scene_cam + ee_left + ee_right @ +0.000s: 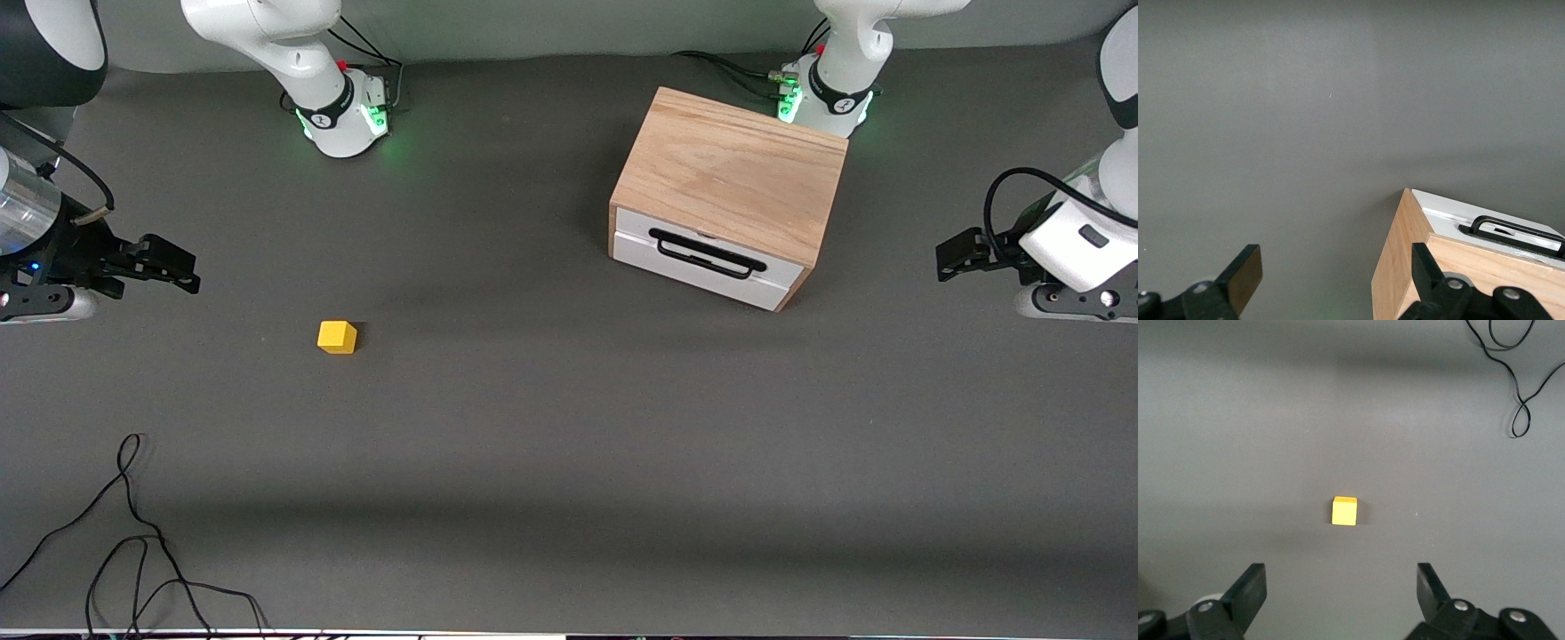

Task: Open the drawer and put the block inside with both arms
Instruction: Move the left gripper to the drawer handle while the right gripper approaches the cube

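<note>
The drawer is shut in its light-wood box, toward the left arm's end of the table. Its white front and black bar handle face the front camera. The yellow block lies on the grey table toward the right arm's end. My left gripper is open and empty, up beside the box at the left arm's end. In the left wrist view the box corner and handle show. My right gripper is open and empty. In the right wrist view the block lies ahead of its fingers.
A loose black cable lies at the table's near edge toward the right arm's end, and also shows in the right wrist view. The arm bases stand along the table's edge farthest from the camera. Bare grey table lies between block and drawer.
</note>
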`<state>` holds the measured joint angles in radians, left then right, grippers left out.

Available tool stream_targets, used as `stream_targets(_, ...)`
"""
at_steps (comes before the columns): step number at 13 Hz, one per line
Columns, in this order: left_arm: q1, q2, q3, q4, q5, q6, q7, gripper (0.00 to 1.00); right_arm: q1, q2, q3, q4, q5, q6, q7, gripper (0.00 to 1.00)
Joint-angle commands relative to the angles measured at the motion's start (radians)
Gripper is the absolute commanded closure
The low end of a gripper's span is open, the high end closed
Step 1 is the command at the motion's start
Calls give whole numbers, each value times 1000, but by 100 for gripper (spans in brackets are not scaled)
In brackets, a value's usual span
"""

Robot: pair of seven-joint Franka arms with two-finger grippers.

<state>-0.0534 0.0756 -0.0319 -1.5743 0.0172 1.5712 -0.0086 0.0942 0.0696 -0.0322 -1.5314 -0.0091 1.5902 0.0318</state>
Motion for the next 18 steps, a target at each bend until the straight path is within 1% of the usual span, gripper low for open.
stream_targets(1,-60,-19,1,-15,-3,4,-100,0,2,16,-3,16,12,-16,11,0)
stream_targets(3,-132,-4,1,-9,-8,18,-245,0,1,18,-3,-18,14,4,10,0)
stream_targets(6,-207,12,1,-7,-28,29,-356,0,2,18,-3,-70,15,43,10,0)
stream_targets(9,-267,29,1,6,-33,56,-505,0,2,9,-6,-169,15,114,10,0)
stream_targets(14,-402,56,1,14,-34,124,-974,0,2,-7,-8,-315,17,227,10,0)
stream_targets(16,-427,59,1,17,-72,130,-1066,0,6,-10,-9,-337,17,232,10,0)
stream_targets(18,-450,76,0,22,-83,122,-1195,0,6,-10,-8,-361,17,260,10,0)
